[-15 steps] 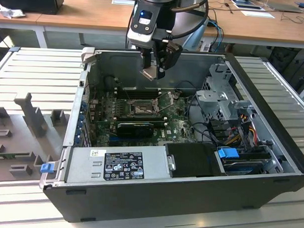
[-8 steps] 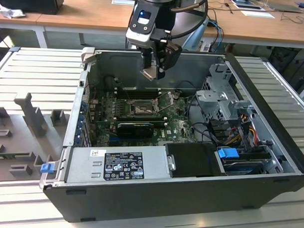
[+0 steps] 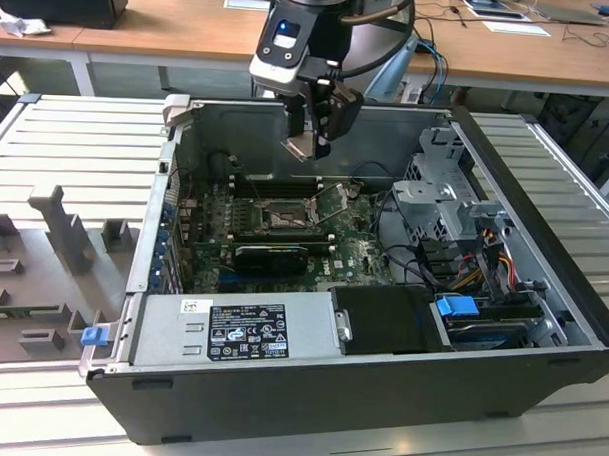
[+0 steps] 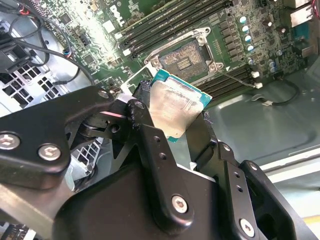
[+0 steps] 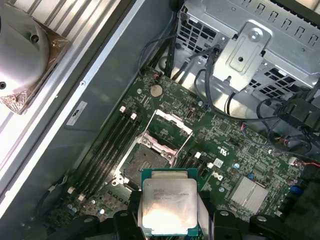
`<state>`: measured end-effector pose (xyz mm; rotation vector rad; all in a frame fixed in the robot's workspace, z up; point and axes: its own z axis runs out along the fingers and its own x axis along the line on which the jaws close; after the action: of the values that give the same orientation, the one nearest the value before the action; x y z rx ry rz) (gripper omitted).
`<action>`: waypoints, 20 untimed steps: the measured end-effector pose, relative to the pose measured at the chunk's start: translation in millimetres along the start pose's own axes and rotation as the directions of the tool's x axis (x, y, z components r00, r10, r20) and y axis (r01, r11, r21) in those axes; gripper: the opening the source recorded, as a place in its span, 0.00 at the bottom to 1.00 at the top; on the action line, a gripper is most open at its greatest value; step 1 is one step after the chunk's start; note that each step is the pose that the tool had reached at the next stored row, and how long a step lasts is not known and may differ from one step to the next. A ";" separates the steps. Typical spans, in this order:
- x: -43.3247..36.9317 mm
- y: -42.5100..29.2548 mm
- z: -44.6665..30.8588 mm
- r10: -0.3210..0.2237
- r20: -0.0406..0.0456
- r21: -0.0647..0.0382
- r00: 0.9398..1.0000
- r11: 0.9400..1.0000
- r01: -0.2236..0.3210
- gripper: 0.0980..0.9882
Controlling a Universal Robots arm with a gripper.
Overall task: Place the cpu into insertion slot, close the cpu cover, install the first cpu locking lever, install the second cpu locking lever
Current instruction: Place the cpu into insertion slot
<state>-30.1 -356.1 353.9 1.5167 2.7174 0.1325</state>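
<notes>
tool (image 4: 174, 114) clamped on the cpu (image 5: 169, 205), a flat square chip with silvery-beige face and green edge.

Gripped end of the cpu (image 4: 175, 105) hidden behind the black end effector (image 4: 172, 117) in the second wrist view. In the first wrist view, the cpu's edge nearest the end effector visible between its dark links just above the picture's rim. In the exterior view, cpu visible as a small beige plate at the clamped fingertips; arm (image 3: 312, 8) cut off by the picture's upper edge.
</notes>
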 end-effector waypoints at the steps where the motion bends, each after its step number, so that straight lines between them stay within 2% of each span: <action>1: 0.0 0.0 0.0 0.007 0.001 0.000 1.000 1.000 -0.007 0.48; 20: 0.0 0.0 0.3 0.088 0.008 -0.002 0.996 0.996 -0.088 0.48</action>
<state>-30.1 -356.1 353.6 1.6339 2.6443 0.1304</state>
